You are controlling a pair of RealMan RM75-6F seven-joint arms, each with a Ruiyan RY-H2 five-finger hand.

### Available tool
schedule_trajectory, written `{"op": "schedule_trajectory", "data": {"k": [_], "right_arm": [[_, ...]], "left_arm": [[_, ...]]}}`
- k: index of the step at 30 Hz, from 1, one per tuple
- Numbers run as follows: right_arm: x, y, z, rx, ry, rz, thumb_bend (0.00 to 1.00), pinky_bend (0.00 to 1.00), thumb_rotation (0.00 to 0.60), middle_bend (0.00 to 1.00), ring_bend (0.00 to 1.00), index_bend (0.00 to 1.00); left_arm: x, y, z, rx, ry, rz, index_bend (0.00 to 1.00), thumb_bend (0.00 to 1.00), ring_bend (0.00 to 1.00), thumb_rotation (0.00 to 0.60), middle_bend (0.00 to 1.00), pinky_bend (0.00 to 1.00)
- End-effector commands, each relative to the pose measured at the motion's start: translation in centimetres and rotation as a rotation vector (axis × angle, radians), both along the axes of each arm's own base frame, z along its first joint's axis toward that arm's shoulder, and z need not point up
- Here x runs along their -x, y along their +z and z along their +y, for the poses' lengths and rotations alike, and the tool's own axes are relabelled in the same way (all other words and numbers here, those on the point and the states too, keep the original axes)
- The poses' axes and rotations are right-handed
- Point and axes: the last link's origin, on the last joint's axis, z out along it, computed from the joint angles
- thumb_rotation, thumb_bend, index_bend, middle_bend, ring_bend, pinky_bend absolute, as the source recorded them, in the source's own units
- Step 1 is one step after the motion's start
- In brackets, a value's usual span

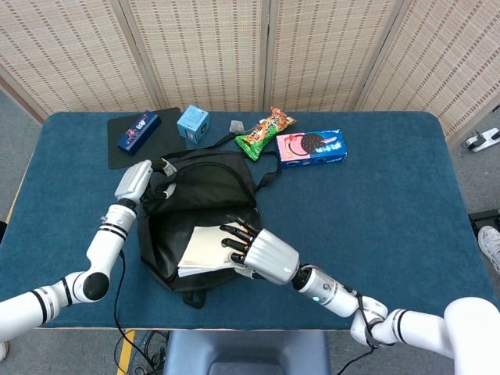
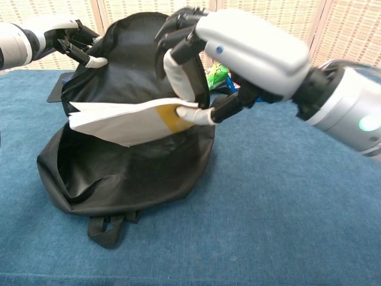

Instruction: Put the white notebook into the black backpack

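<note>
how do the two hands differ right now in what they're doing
The left hand grips the top flap of the black backpack, holding it up; the right hand holds the white notebook over the bag's opening. The left hand sits at the bag's far edge; the right hand is nearer the camera. Both are white and hold something.

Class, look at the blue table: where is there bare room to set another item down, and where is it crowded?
The blue table is bare across its right side, right of the blue cookie box, and along the near edge there. The back left is crowded: dark blue box, light blue cube, green snack bag. The black backpack and both hands fill the near left.
</note>
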Motion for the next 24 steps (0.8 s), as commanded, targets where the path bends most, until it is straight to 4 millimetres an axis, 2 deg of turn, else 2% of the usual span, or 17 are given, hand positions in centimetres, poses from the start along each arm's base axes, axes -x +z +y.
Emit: {"op": "schedule_trajectory", "data": {"k": [1, 13, 24], "right_arm": [[-0.5, -1.4, -0.5, 0.003, -0.003, 0.015, 0.49, 0.09, 0.6, 0.37, 0.18, 0.67], [-1.3, -5.3, -2.3, 0.051, 0.004, 0.101, 0.49, 0.06, 0.6, 0.32, 0.13, 0.67], [-1.6, -7.6, -3.1, 0.066, 0.034, 0.166, 0.49, 0.01, 0.6, 0.3, 0.11, 0.68]], "left_arm": [[0.1, 0.2, 0.0, 0.001, 0.005, -0.001, 0.79, 0.58, 0.35, 0.6, 0.37, 0.25], [0.0, 0.8, -0.5, 0.016, 0.022, 0.004, 0.79, 0.58, 0.35, 0.6, 0.37, 0.25], [-0.3, 1.0, -0.7, 0.04, 0.03, 0.004, 0.79, 0.58, 0.35, 0.6, 0.37, 0.25]]}}
